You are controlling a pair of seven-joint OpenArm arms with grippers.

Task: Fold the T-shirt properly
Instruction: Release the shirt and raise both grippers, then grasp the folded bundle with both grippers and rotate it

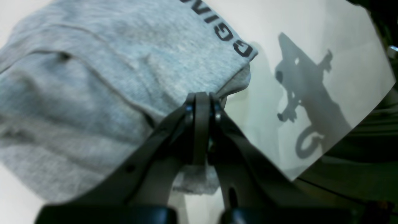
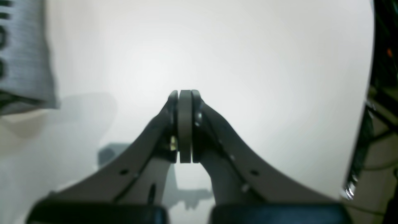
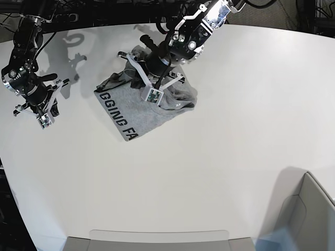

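The heather-grey T-shirt (image 3: 141, 112) lies partly folded at the back middle of the white table (image 3: 220, 146), with black lettering along its near-left edge. In the left wrist view my left gripper (image 1: 202, 96) is shut on nothing, high above the T-shirt (image 1: 93, 93), and the cloth lies on the table below the pads. My right gripper (image 2: 185, 93) is shut on nothing, above bare table. A corner of the T-shirt (image 2: 21, 56) shows at that view's left edge. The right arm (image 3: 31, 86) stands far left of the shirt.
A grey bin (image 3: 309, 214) stands at the near right corner, and a flat grey tray (image 3: 157, 240) runs along the near edge. The table's edge and dark frame (image 1: 357, 174) lie close on the right in the left wrist view. Arm shadows fall on the table at the back left.
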